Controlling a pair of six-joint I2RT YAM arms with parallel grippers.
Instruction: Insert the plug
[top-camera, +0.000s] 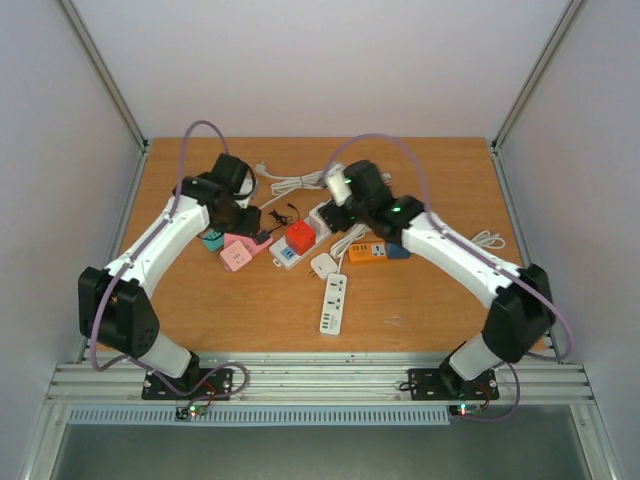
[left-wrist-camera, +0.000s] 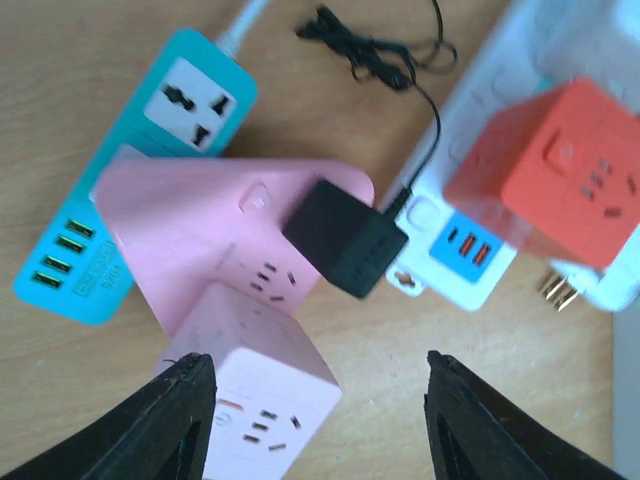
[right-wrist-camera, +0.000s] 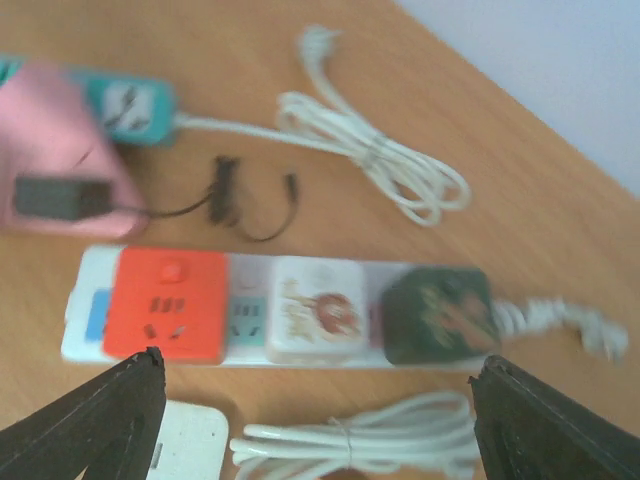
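Seemingly you are at the close of the insertion. The black charger (left-wrist-camera: 345, 250) sits at the edge of the pink power strip (left-wrist-camera: 200, 230), though I cannot tell whether it is pushed fully home. Your left jaws hang released above it, nothing between them. Your right jaws stand wide and empty over the white power strip (right-wrist-camera: 85, 290) with its orange cube (right-wrist-camera: 165, 305). I judge the next move calls for pressing the charger straight down without shoving the strip sideways. The worktop (top-camera: 420, 310) is brown wood, crowded with strips and coiled cables. Pale walls (top-camera: 300, 60) and metal posts enclose it.
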